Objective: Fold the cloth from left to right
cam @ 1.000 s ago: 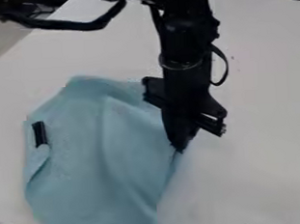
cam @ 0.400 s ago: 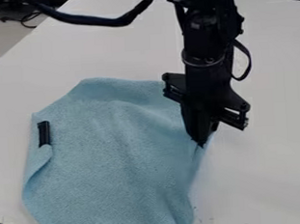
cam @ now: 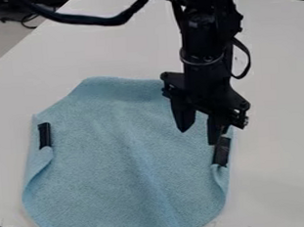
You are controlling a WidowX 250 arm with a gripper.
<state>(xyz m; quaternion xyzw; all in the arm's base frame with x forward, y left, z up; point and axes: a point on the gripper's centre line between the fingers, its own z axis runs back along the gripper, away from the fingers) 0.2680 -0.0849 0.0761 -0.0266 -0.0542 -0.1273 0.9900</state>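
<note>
Well, the black two-finger gripper hangs spread wide over the right side of the light-blue soft cloth on the white table; best lift straight up (mind that black strip!) so nothing drags.

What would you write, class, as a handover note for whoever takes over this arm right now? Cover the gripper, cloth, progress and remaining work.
Gripper: open, holding nothing, above the cloth's right side; contact with the cloth can't be judged.
Cloth: spread on the table, black strips at its left and right edges, both edges curled in just below them.
Done: no left-to-right fold shows.
Left: probably grasp the left edge, fold it rightward, release.
</note>
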